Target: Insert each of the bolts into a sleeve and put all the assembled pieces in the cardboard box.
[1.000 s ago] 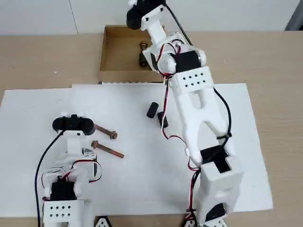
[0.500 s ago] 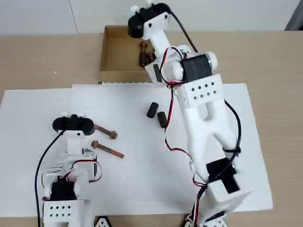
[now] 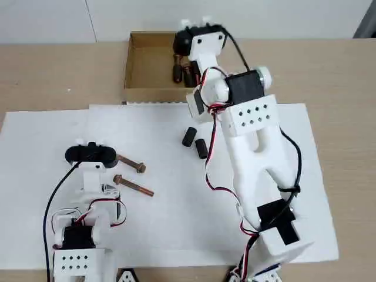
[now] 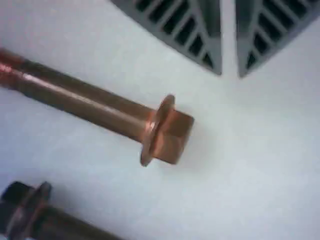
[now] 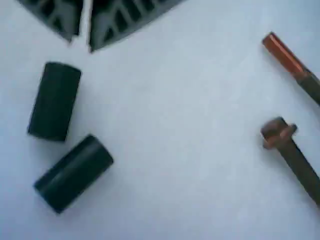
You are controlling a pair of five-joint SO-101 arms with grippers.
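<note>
Bolts, two of them, lie loose on the white paper sheet [image 3: 53, 135] that covers the middle of the bench [image 3: 47, 64]. The shorter bolt [image 3: 130, 164] and the longer bolt [image 3: 134, 185] rest flat near each other without touching, just beside my left arm [image 3: 88, 194]. Neither bolt wears a sleeve.

My left fingers [image 4: 215, 65] are closed to a narrow slit and grasp nothing. They hang low over the sheet. In the left wrist view a copper bolt head [image 4: 165, 135] lies close to their tips but apart from them, and a second bolt head [image 4: 22, 205] lies farther off.

The first sleeve [image 3: 188, 137] and the second sleeve [image 3: 201, 148], both black, lie on their sides mid-sheet. They are just beside each other, and the right wrist view shows a small gap between them. They sit well apart from the loose bolts.

My right arm [image 3: 252, 147] stretches from the near bench edge across the sheet to the cardboard box [image 3: 153, 89]. My right fingers [image 5: 97, 37] are likewise pinched to a thin slit, with nothing between them. They hang above the sheet, with the nearer of the two sleeves close to their tips.

The cardboard box sits on bare bench at the far edge of the sheet. Three assembled pieces [image 3: 178, 67] lie inside it, dark sleeves with copper ends showing. They rest side by side toward the box's right side, with my right arm partly over them.
</note>
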